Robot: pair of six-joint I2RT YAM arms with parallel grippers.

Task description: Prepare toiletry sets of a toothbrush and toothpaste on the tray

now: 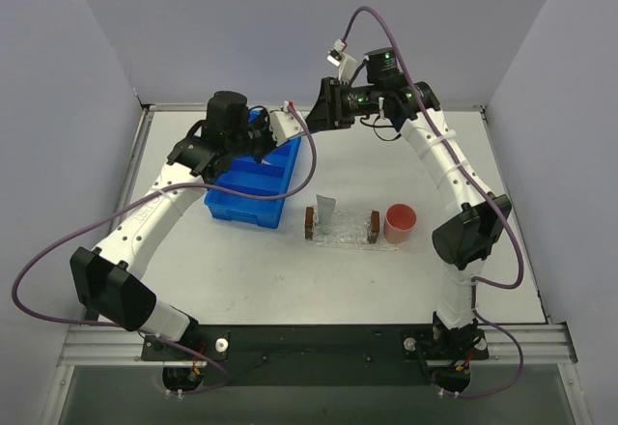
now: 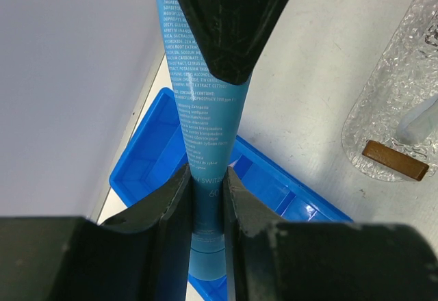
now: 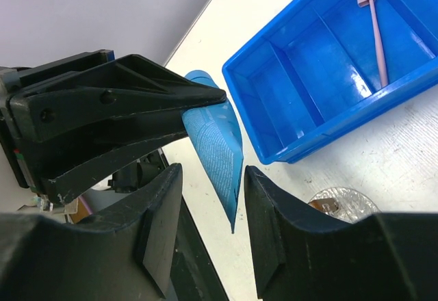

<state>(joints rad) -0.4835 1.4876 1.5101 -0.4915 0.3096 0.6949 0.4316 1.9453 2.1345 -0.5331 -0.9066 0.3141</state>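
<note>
The left gripper clamps a bright blue flat toothpaste tube, its other end between the right gripper's parted jaws, near the tabletop's far edge. The clear glittery tray, mid-tabletop, carries a pale grey tube.

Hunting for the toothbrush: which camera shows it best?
The right wrist view: the toothbrush lies whole and unobstructed in a compartment of the blue bin. In the top view the left arm overlaps the bin and I cannot make it out. The left wrist view shows part of the bin, no toothbrush.
</note>
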